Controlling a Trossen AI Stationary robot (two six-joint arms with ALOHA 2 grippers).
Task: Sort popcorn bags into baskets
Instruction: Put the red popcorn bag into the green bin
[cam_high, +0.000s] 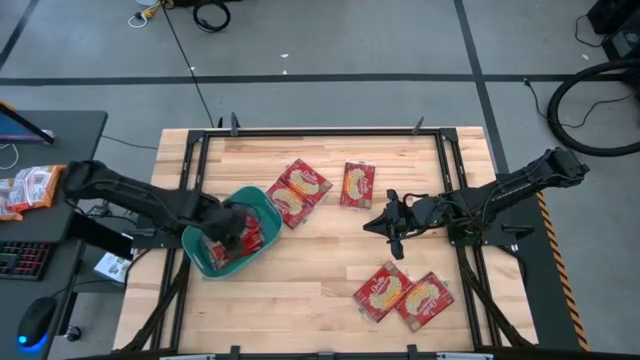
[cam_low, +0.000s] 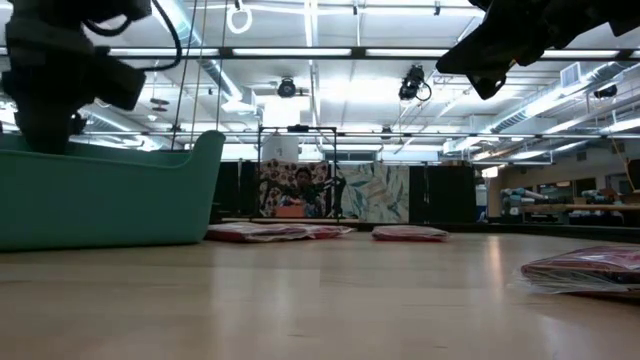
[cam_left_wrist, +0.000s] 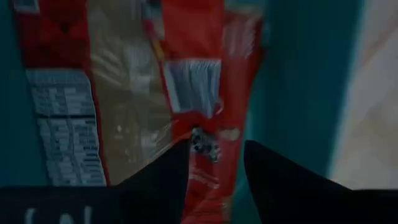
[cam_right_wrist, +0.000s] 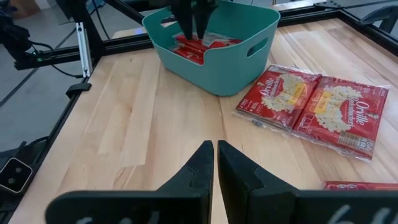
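High view, left pincer: I've got my left pincer (cam_high: 232, 228) down inside the teal basket (cam_high: 262, 199), red popcorn bags (cam_high: 248, 240) packed right under and around it.
High view, right pincer: my right pincer (cam_high: 378, 224) hangs over bare worktop (cam_high: 300, 290), well apart from the basket.
High view, loose bags: two overlapping bags (cam_high: 298, 190) lie just beside the basket's rim, between my two pincers; a single bag (cam_high: 357, 184) sits near the right pincer, on its far side; a pair (cam_high: 402, 294) lies on its near side.
Low view: I see the basket wall (cam_low: 110, 205) with the left arm dropping in behind the rim; the pincer tips are hidden there. Flat bags (cam_low: 280, 232) rest on the worktop beyond, one more bag (cam_low: 585, 272) close by.
Left wrist view: my fingers (cam_left_wrist: 165, 171) stand a little apart, narrow gap, nothing pinched between them. A red bag (cam_left_wrist: 186, 81) lies right past the tips, against the teal wall (cam_left_wrist: 298, 93); whether the tips touch it I can't tell.
Right wrist view: my right fingers (cam_right_wrist: 200, 165) are pressed together, holding nothing, above bare wood. Ahead I see the basket (cam_right_wrist: 230, 65) with bags inside (cam_right_wrist: 199, 46), the left pincer (cam_right_wrist: 194, 25) dipping into it, and two bags (cam_right_wrist: 311, 102) side by side just beside it.
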